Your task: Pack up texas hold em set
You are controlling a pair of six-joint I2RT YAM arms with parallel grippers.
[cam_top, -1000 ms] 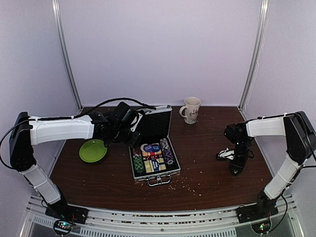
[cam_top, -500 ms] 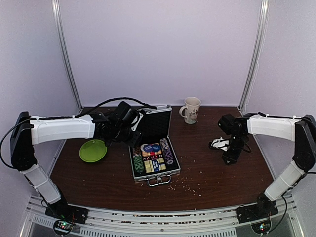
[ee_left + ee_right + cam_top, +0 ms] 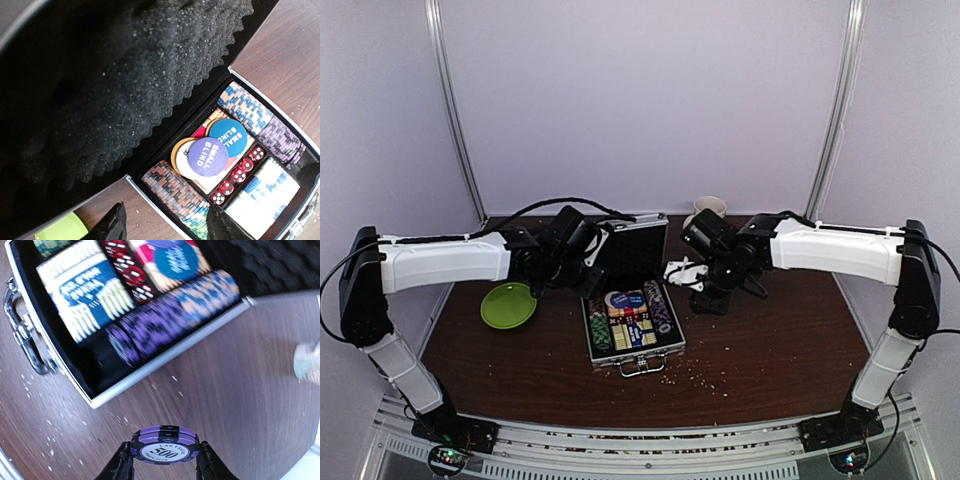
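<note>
Case: the case is lying open on the table, a little left of the middle, with its handle pointing to the near edge.
Lid: the lid is standing up on the far side, and its black foam is facing the near edge.
Inside: rows of chips are lying along both side walls. Between them are sitting round buttons reading "small blind", red dice and the card box.
Left gripper: the left gripper is hanging at the left edge of the lid with its fingers spread. Nothing is showing between them, and whether it is touching the lid one cannot tell.
Right gripper: the right gripper is hovering over bare table just beside the right wall of the case. It is pinching a purple stack of chips by the edges, and the visible face is reading "500".
Plate: the green plate is lying near the left edge, left of the case.
Mug: the mug is standing at the far edge, mostly hidden behind the right arm.
Crumbs: pale crumbs are lying scattered toward the near edge, right of the handle.
</note>
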